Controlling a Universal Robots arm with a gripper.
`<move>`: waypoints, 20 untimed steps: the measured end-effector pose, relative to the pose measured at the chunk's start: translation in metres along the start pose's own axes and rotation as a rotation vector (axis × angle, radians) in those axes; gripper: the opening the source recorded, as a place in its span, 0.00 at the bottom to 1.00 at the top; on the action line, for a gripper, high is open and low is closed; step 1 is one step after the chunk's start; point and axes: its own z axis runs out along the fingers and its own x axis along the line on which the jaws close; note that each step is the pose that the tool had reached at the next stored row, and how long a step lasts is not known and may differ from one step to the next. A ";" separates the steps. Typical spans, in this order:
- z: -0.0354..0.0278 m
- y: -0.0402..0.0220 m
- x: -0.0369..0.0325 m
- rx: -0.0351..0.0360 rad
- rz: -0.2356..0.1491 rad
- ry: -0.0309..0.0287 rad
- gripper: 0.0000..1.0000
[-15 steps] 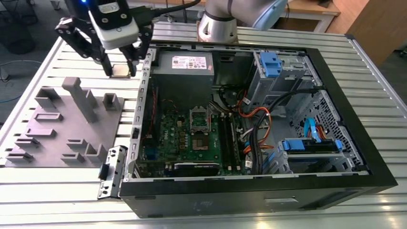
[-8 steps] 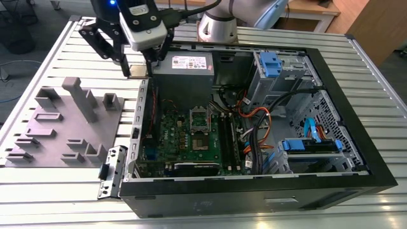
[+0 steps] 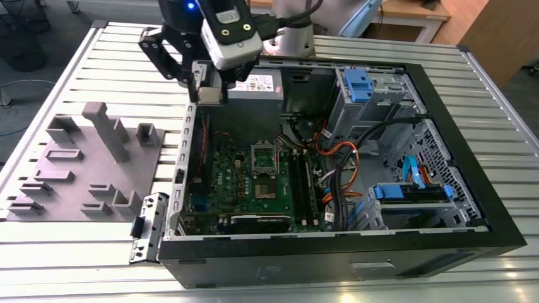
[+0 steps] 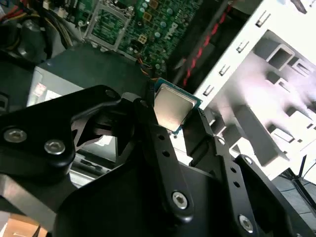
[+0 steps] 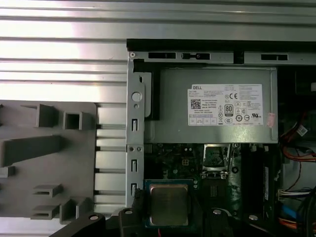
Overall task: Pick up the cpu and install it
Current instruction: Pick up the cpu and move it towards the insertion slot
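Observation:
The cpu (image 4: 172,106), a small square chip with a dull silver top and a thin blue-green rim, sits clamped between my black fingers (image 4: 153,131) in both wrist views. My gripper (image 3: 208,95) hangs above the back left corner of the open computer case, shut on the cpu (image 5: 168,203). The green circuit board (image 3: 244,180) lies on the case floor below and toward the front of the exterior view. On it, a shiny hollow metal frame (image 3: 264,154) stands open, with a dark square socket (image 3: 269,189) just in front of it.
A grey power supply (image 5: 217,108) lies under and beside the gripper. To the exterior view's left, a grey plastic fixture (image 3: 84,164) with upright blocks rests on the ribbed metal table (image 3: 126,57). Cables (image 3: 341,161), blue drive brackets (image 3: 408,189) and the black case rim (image 3: 337,243) crowd the right.

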 end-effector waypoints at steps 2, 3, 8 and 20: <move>0.0002 0.0000 -0.0087 -0.0001 0.000 0.0003 0.47; 0.0003 0.0000 -0.0129 -0.0001 0.000 0.0004 0.47; 0.0005 -0.0001 -0.0267 -0.0001 0.000 0.0006 0.47; 0.0023 -0.0002 -0.0410 0.0000 0.000 0.0087 0.47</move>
